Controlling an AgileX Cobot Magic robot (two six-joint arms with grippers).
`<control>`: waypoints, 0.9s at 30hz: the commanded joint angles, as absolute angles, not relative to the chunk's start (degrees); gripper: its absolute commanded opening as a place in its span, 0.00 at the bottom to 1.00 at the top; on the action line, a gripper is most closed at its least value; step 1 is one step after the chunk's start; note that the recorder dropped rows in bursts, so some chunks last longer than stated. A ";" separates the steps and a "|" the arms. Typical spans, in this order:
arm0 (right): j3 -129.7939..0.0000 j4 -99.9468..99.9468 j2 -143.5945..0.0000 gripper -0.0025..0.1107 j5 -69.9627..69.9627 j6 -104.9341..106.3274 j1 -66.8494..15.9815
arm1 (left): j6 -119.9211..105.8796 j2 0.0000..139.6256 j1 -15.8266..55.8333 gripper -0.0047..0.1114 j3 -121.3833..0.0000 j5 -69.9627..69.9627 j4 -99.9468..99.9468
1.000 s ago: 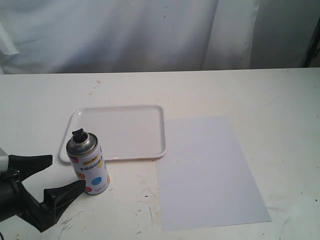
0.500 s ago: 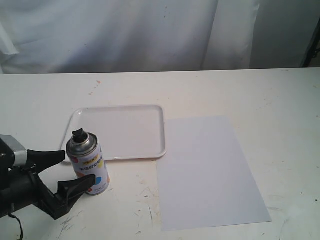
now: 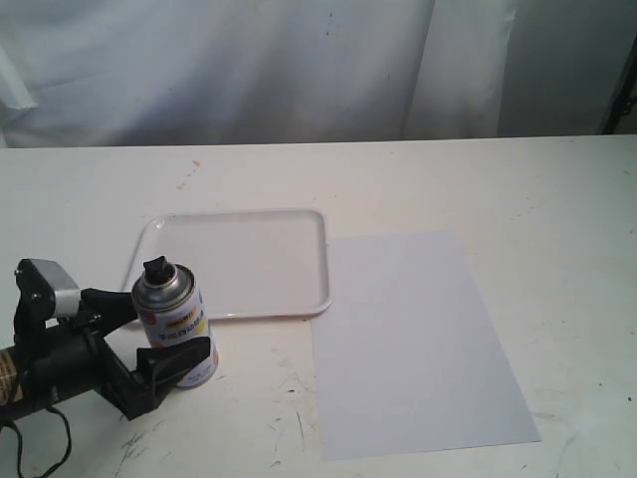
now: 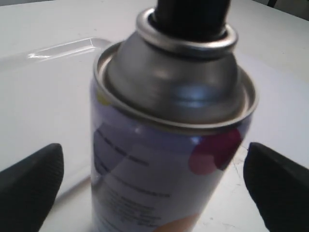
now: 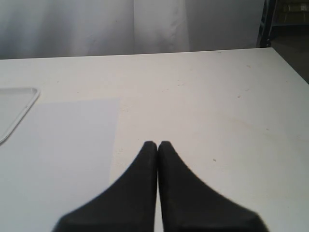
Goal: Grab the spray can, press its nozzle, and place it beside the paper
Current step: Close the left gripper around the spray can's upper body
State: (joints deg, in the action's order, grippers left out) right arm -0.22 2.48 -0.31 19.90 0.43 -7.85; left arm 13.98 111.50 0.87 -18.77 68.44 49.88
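Spray can (image 3: pixel 174 324) stands upright at the near left by the tray (image 3: pixel 320 269) — your left gripper (image 3: pixel 166 327) brackets it, jaws wide, nothing gripped yet. Lifting, pressing the nozzle (image 4: pixel 190 14) and placing beside the paper (image 3: pixel 418 339) all remain. Only the right wrist view shows your right gripper (image 5: pixel 158 145) — closed, empty.

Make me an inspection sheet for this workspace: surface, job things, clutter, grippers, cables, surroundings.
Surface: white tabletop, scuffed near the front edge.
Job's things: small white dotted aerosol spray can upright on the table in front of the tray; black plastic nozzle atop its silver dome; large plain white paper sheet lying flat.
Clutter: glossy white rimmed rectangular tray, left of the paper.
Grippers: left gripper open, jaws either side of the can, gaps showing; right gripper shut, holding nothing.
Cables: thin dark cable under the left arm.
Surroundings: white curtain behind the table.
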 commanded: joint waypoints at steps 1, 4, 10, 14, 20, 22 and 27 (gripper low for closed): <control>0.00 2.60 0.00 0.02 19.79 0.52 -7.37 | 13.43 114.12 0.89 0.85 -20.49 69.96 50.39; 0.00 2.60 0.00 0.02 19.79 0.52 -7.37 | 13.43 115.48 0.89 0.85 -21.67 69.96 51.39; 0.00 2.60 0.00 0.02 19.79 0.52 -7.37 | 13.16 116.31 0.89 0.85 -22.34 69.96 51.38; 0.00 2.60 0.00 0.02 19.79 0.52 -7.37 | 13.02 116.31 0.89 0.85 -22.34 69.96 51.32; 0.00 2.60 0.00 0.02 19.79 0.52 -7.37 | 15.02 116.39 0.89 0.85 -25.11 69.96 54.62; 0.00 2.60 0.00 0.02 19.79 0.52 -7.37 | 15.95 116.39 0.89 0.85 -25.71 69.96 54.76; 0.00 2.60 0.00 0.02 19.79 0.52 -7.37 | 15.98 116.39 0.89 0.85 -25.71 69.96 53.12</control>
